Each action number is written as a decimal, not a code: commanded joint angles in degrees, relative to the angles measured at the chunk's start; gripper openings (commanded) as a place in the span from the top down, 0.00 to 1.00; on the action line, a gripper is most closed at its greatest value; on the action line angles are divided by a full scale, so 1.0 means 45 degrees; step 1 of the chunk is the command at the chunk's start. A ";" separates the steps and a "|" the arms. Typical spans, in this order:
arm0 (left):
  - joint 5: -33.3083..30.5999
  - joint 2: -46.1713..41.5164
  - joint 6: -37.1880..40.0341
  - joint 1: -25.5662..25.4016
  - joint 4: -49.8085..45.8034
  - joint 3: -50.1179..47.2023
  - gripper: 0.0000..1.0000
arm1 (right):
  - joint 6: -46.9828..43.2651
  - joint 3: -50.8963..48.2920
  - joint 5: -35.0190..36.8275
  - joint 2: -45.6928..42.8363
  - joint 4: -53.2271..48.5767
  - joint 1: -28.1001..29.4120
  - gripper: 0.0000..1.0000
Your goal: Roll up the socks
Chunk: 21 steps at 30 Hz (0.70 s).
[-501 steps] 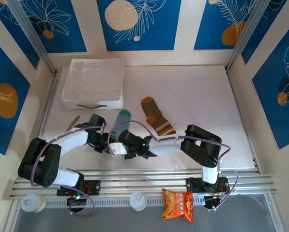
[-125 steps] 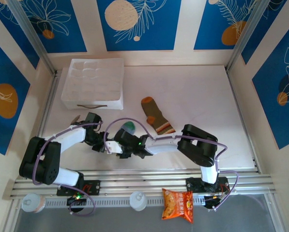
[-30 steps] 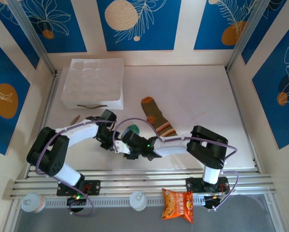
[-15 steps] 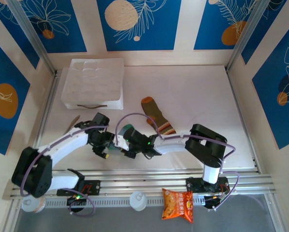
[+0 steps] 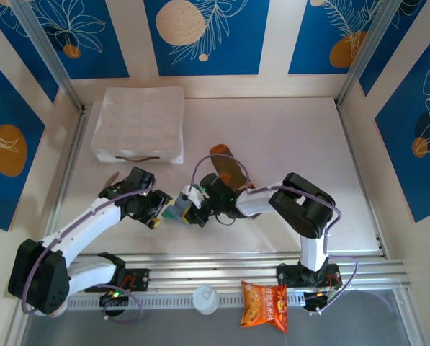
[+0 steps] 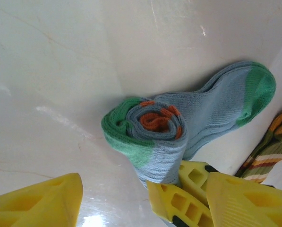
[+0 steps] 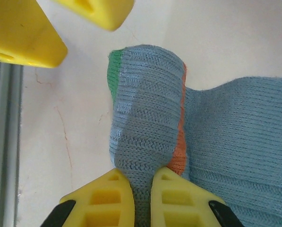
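Note:
The grey-blue sock (image 6: 150, 135) lies partly rolled on the white table, its coil showing green and orange at the end and its green toe (image 6: 259, 87) still flat. My right gripper (image 7: 143, 201) is shut on the roll (image 7: 145, 127), pinching its near end. My left gripper (image 6: 141, 210) stands open just left of the roll, fingers apart and holding nothing. From above, the left gripper (image 5: 157, 211) and right gripper (image 5: 187, 207) meet at the sock (image 5: 173, 209). The olive-brown sock (image 5: 227, 160) lies behind, partly hidden by the right arm; its striped cuff (image 6: 268, 151) shows.
A white tray (image 5: 139, 122) stands at the back left. An orange snack packet (image 5: 265, 304) and a white cap (image 5: 205, 297) sit by the front rail. The back right corner of the table is bare.
The left gripper has opened, let go of the roll and risen a little. The right gripper has closed on the roll, and its wrist has swung over the olive-brown sock.

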 commanded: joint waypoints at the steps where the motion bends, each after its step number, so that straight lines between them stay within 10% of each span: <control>1: 0.0538 0.0203 0.0253 -0.0074 0.1070 -0.0552 0.33 | 0.0796 -0.0866 -0.0076 0.2147 -0.4395 -0.0568 1.00; 21: 0.0259 0.3553 -0.1453 -0.1050 0.3836 -0.1368 0.53 | 0.0507 0.2885 -0.1415 0.4109 -0.8477 -0.1519 1.00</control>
